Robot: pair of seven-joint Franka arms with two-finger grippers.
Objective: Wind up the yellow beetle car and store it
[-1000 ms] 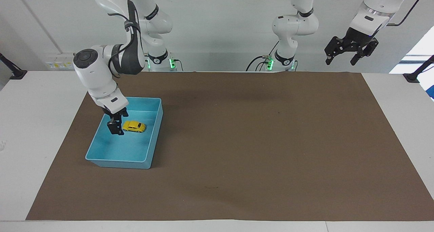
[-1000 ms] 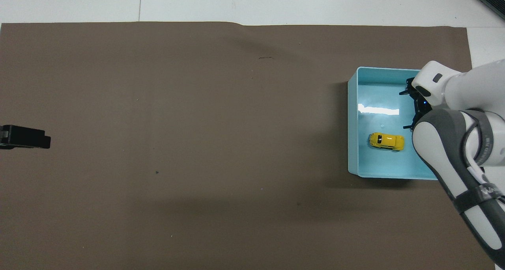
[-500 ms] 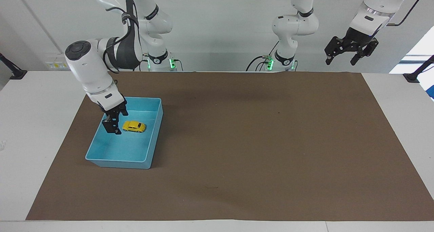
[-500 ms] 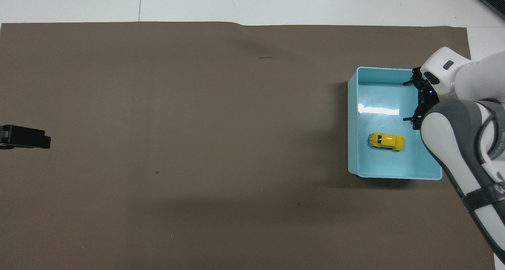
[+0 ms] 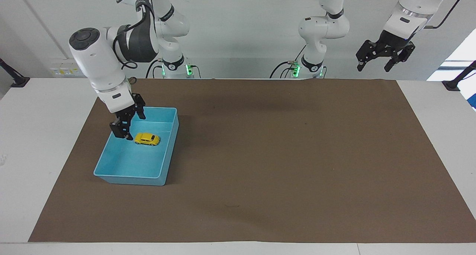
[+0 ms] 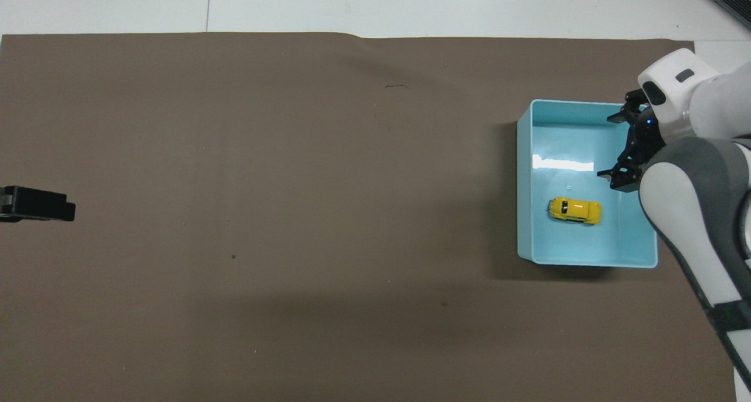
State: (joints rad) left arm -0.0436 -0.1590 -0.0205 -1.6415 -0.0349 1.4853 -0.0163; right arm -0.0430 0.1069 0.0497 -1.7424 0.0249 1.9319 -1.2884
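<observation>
- Yellow and glossy, the car (image 5: 147, 139) stood on its wheels on the floor of the light blue bin (image 5: 163, 171), at the right arm's end of the table, and nothing held it.
- By its look it was a light, hard toy with a smooth rounded shell; I judged that it would not bend under a pinch, but that it could slip on the curved roof.
- The best place for a hold seemed to be the two flat sides at the doors, low on the body and across its short width; the bonnet and the tail slope away, so a pinch there would probably push the car out.
- The small black wheels roll freely, I supposed, so any sideways touch could send the car along the smooth floor toward a wall of the bin.
- The right gripper (image 5: 128, 125) hung over the bin, well above the car and not touching it, with its jaws spread and nothing between them.
- The left gripper (image 5: 385, 59) waited high at the left arm's end of the table, also with jaws spread and empty.
- With the car already lying in the bin, the storing looked done to me; whether the spring was wound, the views could not tell.
</observation>
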